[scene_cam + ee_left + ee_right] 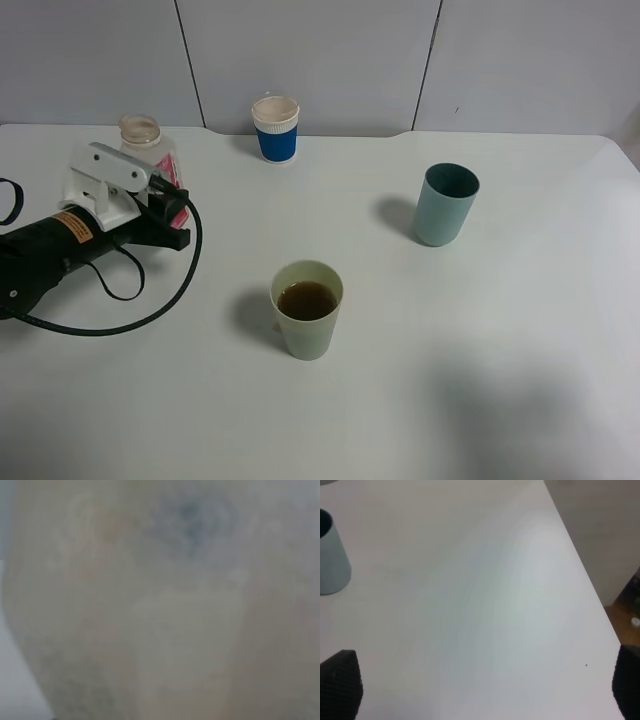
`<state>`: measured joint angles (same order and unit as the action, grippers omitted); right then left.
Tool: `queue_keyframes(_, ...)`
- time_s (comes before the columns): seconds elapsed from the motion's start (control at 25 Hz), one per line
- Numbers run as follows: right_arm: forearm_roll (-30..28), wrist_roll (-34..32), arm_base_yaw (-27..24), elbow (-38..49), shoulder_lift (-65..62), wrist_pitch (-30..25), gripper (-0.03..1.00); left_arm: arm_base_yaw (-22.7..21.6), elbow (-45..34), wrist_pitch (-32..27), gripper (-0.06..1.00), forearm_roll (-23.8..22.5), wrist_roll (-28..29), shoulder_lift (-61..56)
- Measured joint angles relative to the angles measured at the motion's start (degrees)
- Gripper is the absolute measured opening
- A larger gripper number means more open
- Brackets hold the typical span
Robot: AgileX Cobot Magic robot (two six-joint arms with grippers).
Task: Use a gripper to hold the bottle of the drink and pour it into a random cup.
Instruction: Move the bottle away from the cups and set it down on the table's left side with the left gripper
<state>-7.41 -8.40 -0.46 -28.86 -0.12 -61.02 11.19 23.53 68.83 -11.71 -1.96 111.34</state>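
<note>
Bottle of the drink [143, 138] is being held upright at the upper left of the overhead frame, apparently with its base still off the table [480, 390], by the left gripper [158, 195]. The jaws are being pressed onto its sides, pinching it at the pink label. The bottle body is reading clear, with no brown seen inside.

The cup [307, 312], lower centre of frame, is showing brown drink [307, 299] inside. Judgement: the pour is done and set-down/release is being handled now.

The left wrist view is being filled by a close blur, so contact cannot be confirmed from there. The right gripper [484, 685] is being held over bare table near its edge, fingers spread wide with nothing between them. The teal tumbler [446, 205] at right and the paper cup [276, 128] at top centre are not being involved, and both are well apart from the bottle.

Next move: base to be set down on the table, jaws to be opened, arm to be drawn back toward the left edge. The light bottle is not to be dragged or tipped, and the cable [140, 320] is not to be snagged.
</note>
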Motion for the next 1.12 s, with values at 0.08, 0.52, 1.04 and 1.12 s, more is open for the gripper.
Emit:
queue_keyframes(0.08,0.00,0.00,0.00,0.00,0.00,0.00,1.00,0.00,0.00,0.00,0.33,0.25,-1.06,1.24)
queue_keyframes(0.52,0.00,0.00,0.00,0.00,0.00,0.00,1.00,0.00,0.26,0.07,0.33,0.43,-3.44,3.17)
queue_keyframes(1.04,0.00,0.00,0.00,0.00,0.00,0.00,1.00,0.00,4.31,0.06,0.33,1.67,-0.17,3.17)
queue_keyframes(1.12,0.00,0.00,0.00,0.00,0.00,0.00,1.00,-0.58,5.00,0.12,0.33,1.67,0.69,3.37)
